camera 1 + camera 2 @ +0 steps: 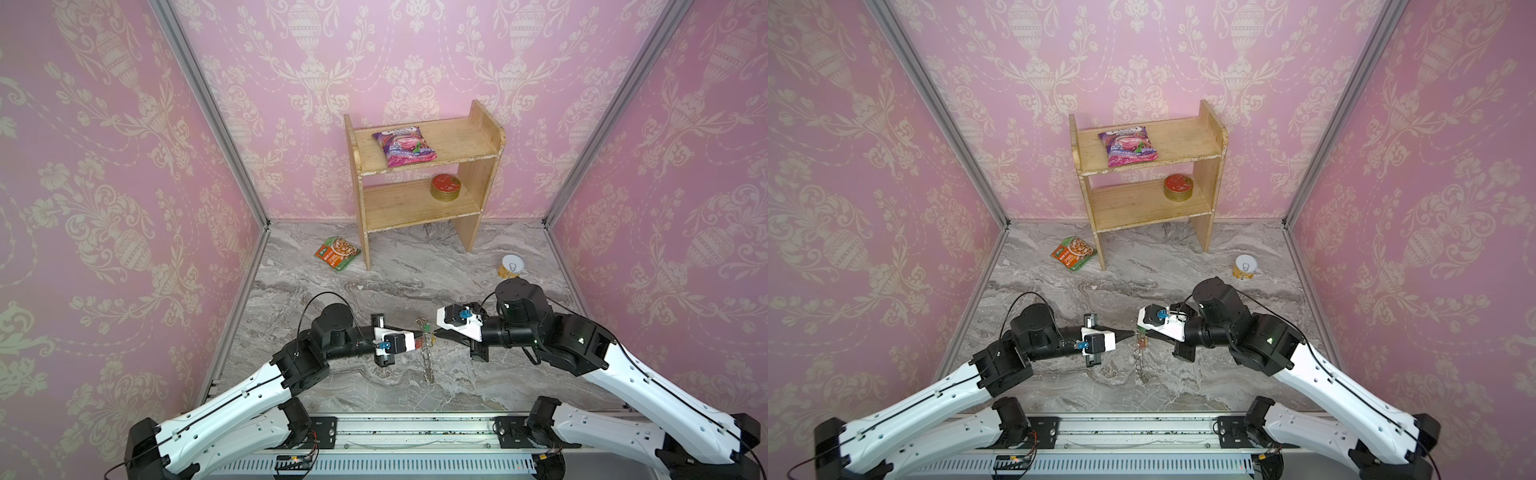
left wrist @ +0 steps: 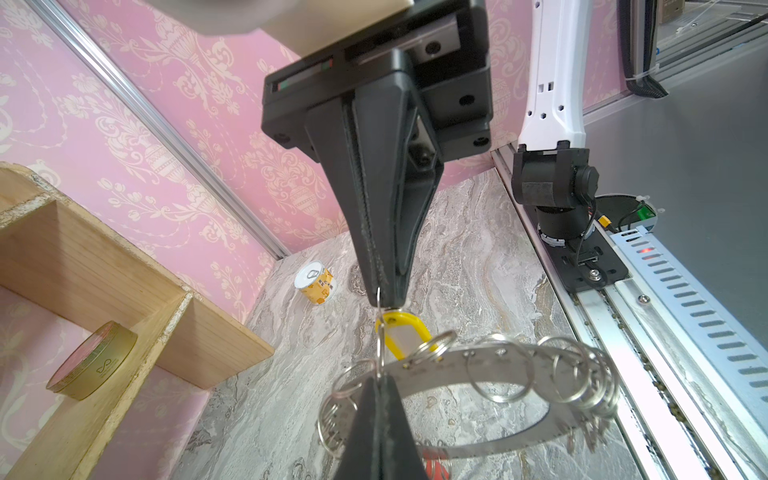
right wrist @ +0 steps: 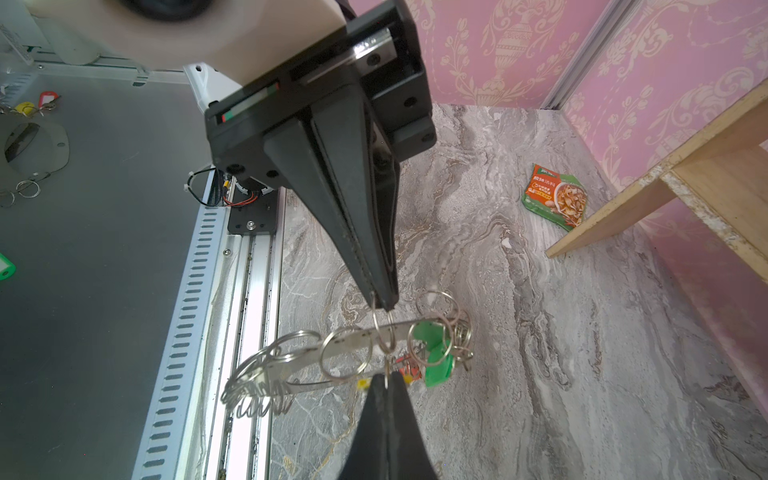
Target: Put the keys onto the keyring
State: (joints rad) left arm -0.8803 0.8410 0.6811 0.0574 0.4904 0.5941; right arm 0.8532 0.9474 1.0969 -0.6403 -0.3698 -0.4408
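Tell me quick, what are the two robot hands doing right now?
Left gripper: closed, pinching a wire loop beside the yellow tag.
Right gripper: closed, pinching what looks like the same wire loop on the keyring.

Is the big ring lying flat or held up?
Held up on edge: the left hand and right hand, both shut, grip the keyring between them.
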